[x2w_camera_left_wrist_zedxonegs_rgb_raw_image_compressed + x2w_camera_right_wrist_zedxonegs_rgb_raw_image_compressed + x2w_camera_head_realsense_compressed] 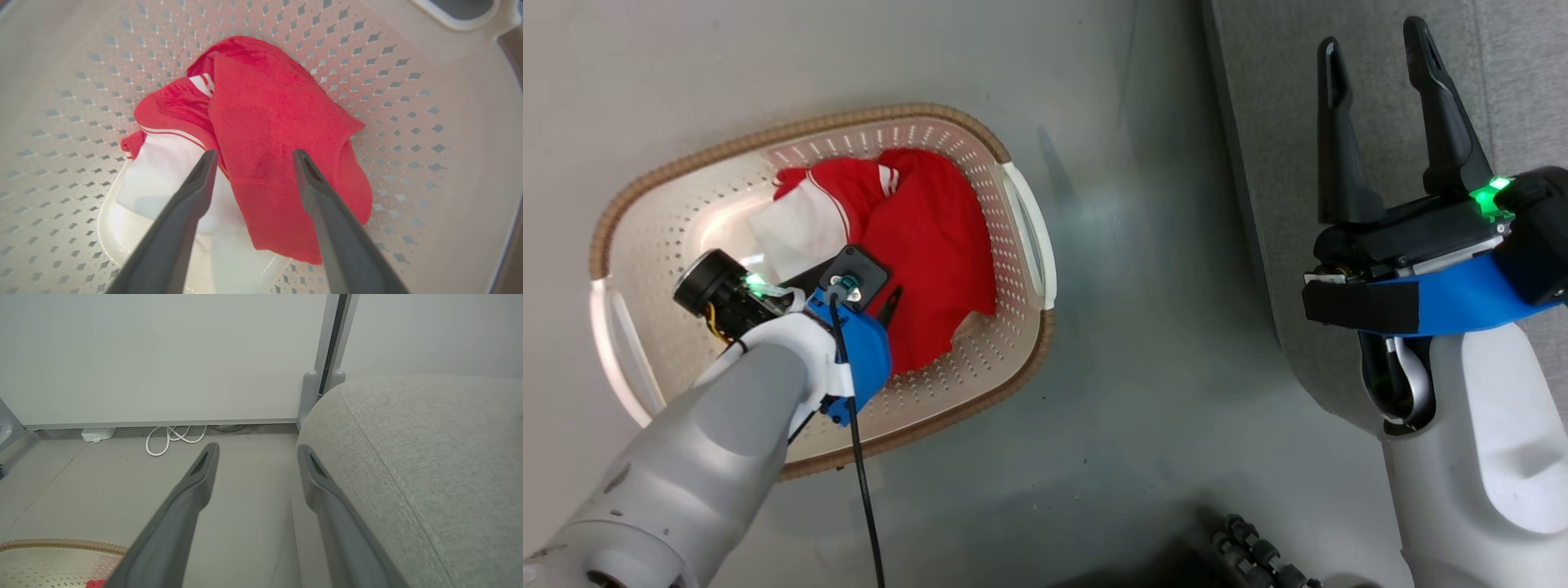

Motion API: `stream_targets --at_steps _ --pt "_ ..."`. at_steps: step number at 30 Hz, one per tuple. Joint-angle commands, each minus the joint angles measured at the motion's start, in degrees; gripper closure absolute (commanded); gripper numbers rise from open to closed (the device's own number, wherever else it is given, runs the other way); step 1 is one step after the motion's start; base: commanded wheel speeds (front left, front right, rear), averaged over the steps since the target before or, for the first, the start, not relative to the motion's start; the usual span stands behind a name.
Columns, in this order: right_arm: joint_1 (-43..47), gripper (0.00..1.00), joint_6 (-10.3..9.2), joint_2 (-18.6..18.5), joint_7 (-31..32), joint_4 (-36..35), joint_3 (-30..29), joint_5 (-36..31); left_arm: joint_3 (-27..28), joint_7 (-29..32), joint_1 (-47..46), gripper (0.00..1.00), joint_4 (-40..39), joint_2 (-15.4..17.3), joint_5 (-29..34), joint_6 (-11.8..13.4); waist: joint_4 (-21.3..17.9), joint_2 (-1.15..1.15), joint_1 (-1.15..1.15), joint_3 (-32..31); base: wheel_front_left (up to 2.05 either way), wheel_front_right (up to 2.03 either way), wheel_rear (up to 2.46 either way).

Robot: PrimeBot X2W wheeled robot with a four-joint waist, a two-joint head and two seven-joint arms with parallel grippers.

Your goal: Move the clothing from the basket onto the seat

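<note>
Clothing (261, 122), one red-and-white heap of seemingly two garments, lies in the single basket (1023, 214). The left claw (254, 155) points down over it, fingers spread and empty. The right claw (1372, 37), also spread, hovers at the seat's (429, 457) edge.

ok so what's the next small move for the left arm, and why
Probably lower the left end effector a little and close on the red fold of the clothing: its fingers stand open over the pile, which lies in the basket, with nothing gripped yet.
</note>
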Motion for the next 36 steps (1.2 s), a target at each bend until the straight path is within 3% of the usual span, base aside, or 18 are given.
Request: stream_targets --at_steps 1,6,23,24,25,26,27,36 --pt "-1.3 0.00 0.01 0.1 -0.2 -0.7 0.3 0.5 -2.0 1.5 -1.7 0.00 -0.2 1.2 -1.8 -0.1 -0.9 0.00 -0.01 2.9 0.00 0.00 0.00" --pt "-1.9 0.00 0.01 0.1 -0.2 -2.1 0.9 0.8 -4.8 3.8 -3.8 0.00 0.2 3.1 -5.2 -0.1 -1.6 0.00 -0.01 6.6 0.00 0.00 0.00" --pt "-2.6 0.00 0.01 0.1 -0.2 -6.3 0.6 0.6 -7.0 6.0 -7.1 0.00 4.6 3.7 -8.7 -0.1 -3.3 0.00 -0.01 13.0 0.00 0.00 0.00" --pt "-2.6 0.00 0.01 0.1 -0.2 -6.4 0.6 0.5 -7.0 6.5 -7.1 0.06 4.7 3.5 -8.7 -0.1 -3.3 0.00 -0.01 13.0 0.00 0.00 0.00" --pt "-2.7 0.00 0.01 0.1 -0.2 -6.4 0.4 0.5 -7.1 6.7 -7.2 0.55 4.8 3.5 -8.6 -0.1 -3.3 0.00 -0.01 13.1 0.00 0.00 0.00" --pt "-2.7 0.00 0.01 0.1 -0.2 -6.5 0.4 0.4 -7.1 6.7 -7.4 0.89 4.9 3.4 -8.6 -0.1 -3.2 0.00 -0.01 13.1 0.00 0.00 0.00" --pt "-2.7 0.00 0.01 0.1 -0.2 -6.6 0.4 0.4 -7.2 6.9 -7.4 1.00 5.0 3.2 -8.5 -0.1 -3.2 0.00 -0.01 13.1 0.00 0.00 0.00" --pt "-2.8 0.00 0.01 0.1 -0.2 -5.9 0.0 0.0 -7.3 6.2 -7.9 1.00 5.0 2.2 -8.9 -0.1 -2.2 0.00 -0.01 11.7 0.00 0.00 0.00"
